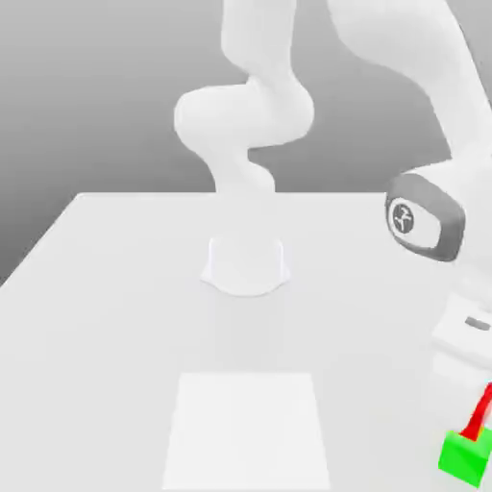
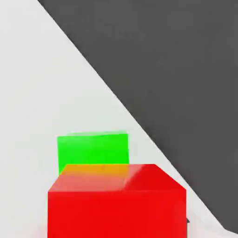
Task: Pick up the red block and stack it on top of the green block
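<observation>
The green block [image 1: 465,457] sits on the white table at the exterior view's lower right corner. The red block [image 1: 476,419] appears there as a narrow, tilted red shape that reaches down to the green block's top. My gripper [image 1: 477,388] hangs directly above the two, at the picture's right edge. In the hand view the red block [image 2: 116,201] is very close and large, and the green block [image 2: 93,148] lies just behind it, partly covered by it. I cannot tell whether the red block is held.
The arm's base [image 1: 246,263] stands mid-table. A paler square patch [image 1: 245,429] marks the table [image 1: 115,288] near its front. In the hand view the table's edge [image 2: 139,124] runs close by the blocks, with dark floor [image 2: 186,69] beyond it.
</observation>
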Controlling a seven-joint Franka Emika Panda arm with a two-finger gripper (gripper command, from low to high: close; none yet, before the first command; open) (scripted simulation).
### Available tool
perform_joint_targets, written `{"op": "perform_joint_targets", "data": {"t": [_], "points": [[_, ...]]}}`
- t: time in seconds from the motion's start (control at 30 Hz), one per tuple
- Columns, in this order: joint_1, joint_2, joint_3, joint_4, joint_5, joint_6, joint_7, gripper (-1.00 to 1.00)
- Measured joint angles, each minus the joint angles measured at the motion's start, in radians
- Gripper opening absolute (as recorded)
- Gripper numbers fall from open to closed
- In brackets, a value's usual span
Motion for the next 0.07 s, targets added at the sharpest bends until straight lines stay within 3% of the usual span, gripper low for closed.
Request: {"op": "perform_joint_targets", "data": {"t": [0.07], "points": [[0.000,0.000,0.000,0.000,0.000,0.000,0.000,1.00]]}}
